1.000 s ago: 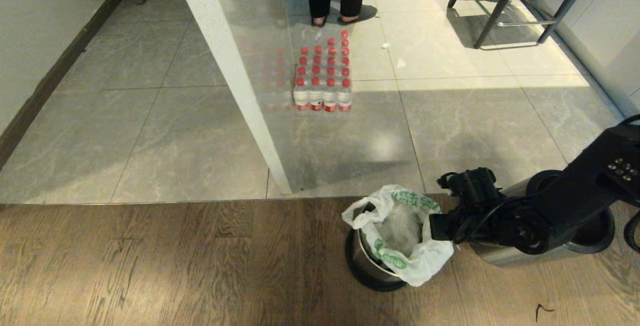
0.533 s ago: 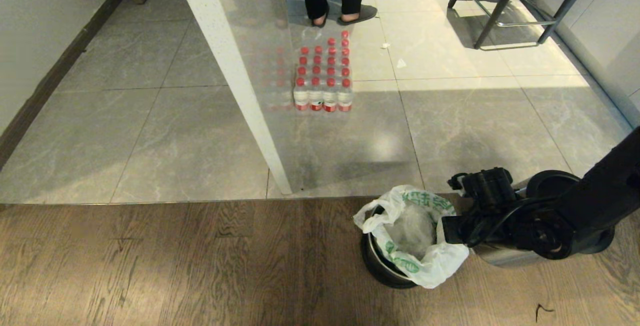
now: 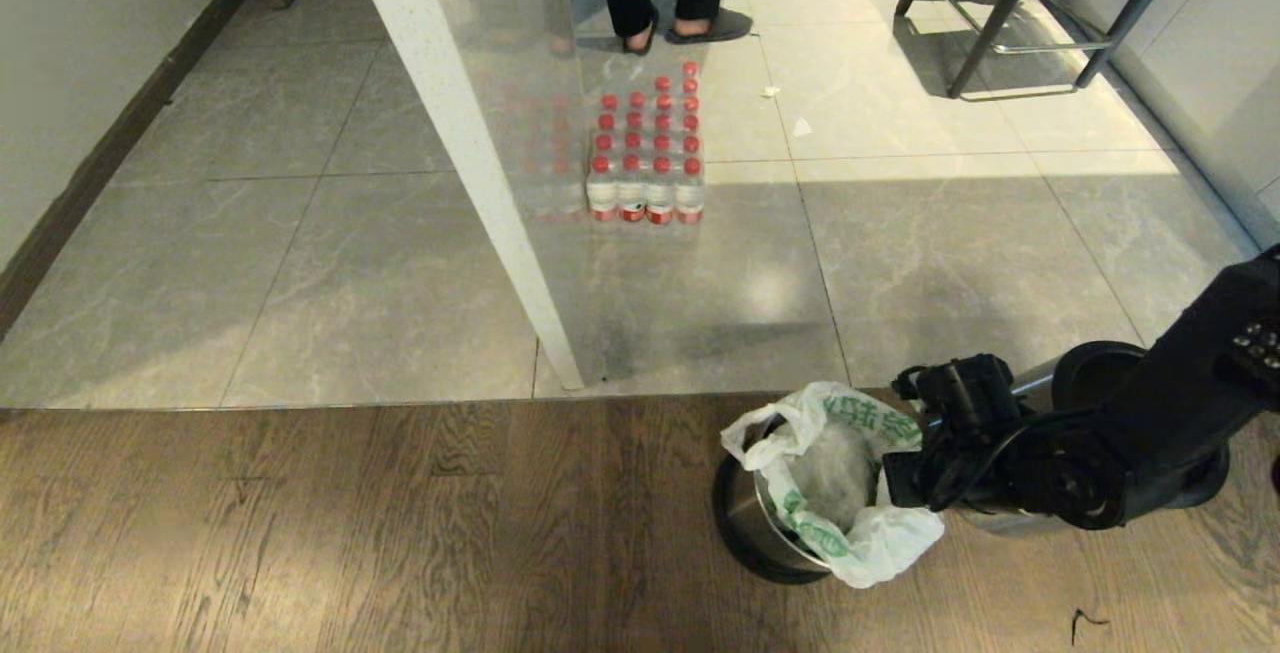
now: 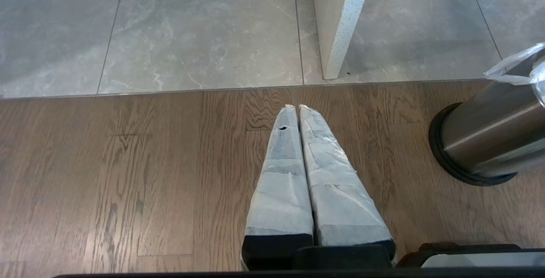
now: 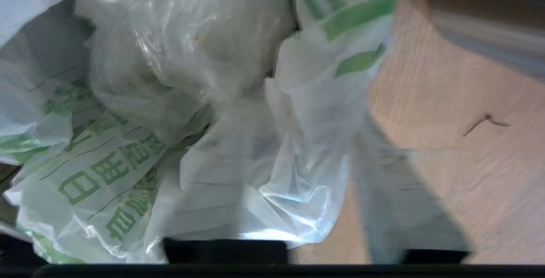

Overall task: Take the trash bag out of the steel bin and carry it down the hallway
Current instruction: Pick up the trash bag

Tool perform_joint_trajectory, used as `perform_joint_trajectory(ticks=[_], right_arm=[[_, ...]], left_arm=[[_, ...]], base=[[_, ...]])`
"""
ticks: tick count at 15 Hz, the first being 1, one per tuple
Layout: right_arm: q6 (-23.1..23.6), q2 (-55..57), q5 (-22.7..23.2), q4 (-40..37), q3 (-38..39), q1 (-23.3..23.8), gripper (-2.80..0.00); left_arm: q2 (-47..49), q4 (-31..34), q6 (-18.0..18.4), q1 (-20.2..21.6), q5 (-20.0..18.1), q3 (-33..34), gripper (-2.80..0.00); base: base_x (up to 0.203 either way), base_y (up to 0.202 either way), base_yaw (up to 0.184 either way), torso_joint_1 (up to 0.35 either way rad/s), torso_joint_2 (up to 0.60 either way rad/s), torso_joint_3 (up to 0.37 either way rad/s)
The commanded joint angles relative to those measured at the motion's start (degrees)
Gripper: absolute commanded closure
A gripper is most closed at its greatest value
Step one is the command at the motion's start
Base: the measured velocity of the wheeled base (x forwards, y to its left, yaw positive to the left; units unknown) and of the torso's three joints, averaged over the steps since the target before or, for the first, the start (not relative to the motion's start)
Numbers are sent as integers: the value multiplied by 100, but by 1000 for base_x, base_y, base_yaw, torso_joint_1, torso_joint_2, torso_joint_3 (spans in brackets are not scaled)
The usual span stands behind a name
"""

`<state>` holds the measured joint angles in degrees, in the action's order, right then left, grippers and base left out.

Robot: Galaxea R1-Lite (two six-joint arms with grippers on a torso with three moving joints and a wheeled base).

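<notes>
Since earlier, right gripper has parted its fingers at lower right beside flimsy, slippery trash bag; grab its loop handle

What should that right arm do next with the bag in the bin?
Probably close the right pincer on the trash bag. Its fingers look spread, one either side of the bag's edge, and the bag sits in the steel bin, not yet lifted.
</notes>
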<state>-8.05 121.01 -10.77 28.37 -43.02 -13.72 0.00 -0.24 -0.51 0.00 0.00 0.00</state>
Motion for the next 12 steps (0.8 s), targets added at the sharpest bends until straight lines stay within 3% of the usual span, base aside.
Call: perform_joint_trajectory(ticks=[1, 8, 12], right_arm=[[-4, 139, -30, 13, 13, 37, -280], [102, -865, -128, -461, 193, 72, -280], [24, -659, -87, -482, 79, 39, -280]], left_arm=[[0, -3, -2, 0, 0, 0, 0], [0, -3, 4, 0, 0, 0, 0], [0, -3, 0, 0, 0, 0, 0]], base=[[0, 0, 0, 0, 0, 0], [0, 0, 0, 0, 0, 0], [0, 0, 0, 0, 0, 0]])
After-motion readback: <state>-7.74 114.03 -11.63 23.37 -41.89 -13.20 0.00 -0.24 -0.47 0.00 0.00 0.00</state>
